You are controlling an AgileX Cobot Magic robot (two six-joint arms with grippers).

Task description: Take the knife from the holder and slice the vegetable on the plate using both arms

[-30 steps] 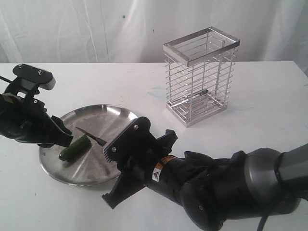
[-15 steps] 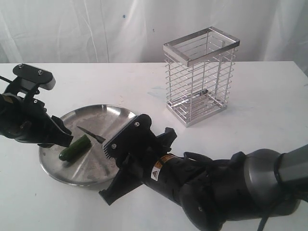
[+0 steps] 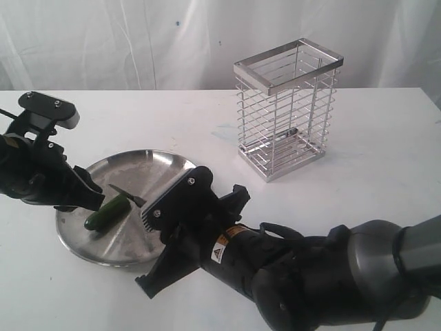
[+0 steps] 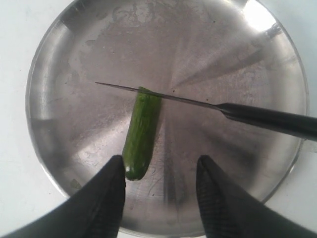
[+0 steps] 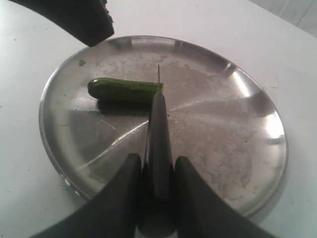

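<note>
A small dark green vegetable (image 3: 107, 212) lies on the round steel plate (image 3: 148, 169). My right gripper (image 3: 148, 209) is shut on the black handle of the knife (image 3: 126, 194). In the right wrist view the knife (image 5: 158, 130) runs out from between my gripper (image 5: 156, 161) to the vegetable's (image 5: 124, 90) pale cut end. The thin blade (image 4: 163, 96) lies across that end of the vegetable (image 4: 141, 134). My left gripper (image 4: 161, 166) is open around the vegetable's rounded end, which sits beside one finger (image 4: 110, 186). The wire holder (image 3: 286, 110) stands at the back right.
The plate (image 4: 74, 59) sits on a white table (image 3: 372, 152) near its front left. My bulky right arm (image 3: 296, 276) stretches across the front of the table. A white curtain hangs behind.
My right gripper has slid slightly left and toward the front with the knife, drawing the blade along the vegetable's end. The left arm and the vegetable have not moved.
</note>
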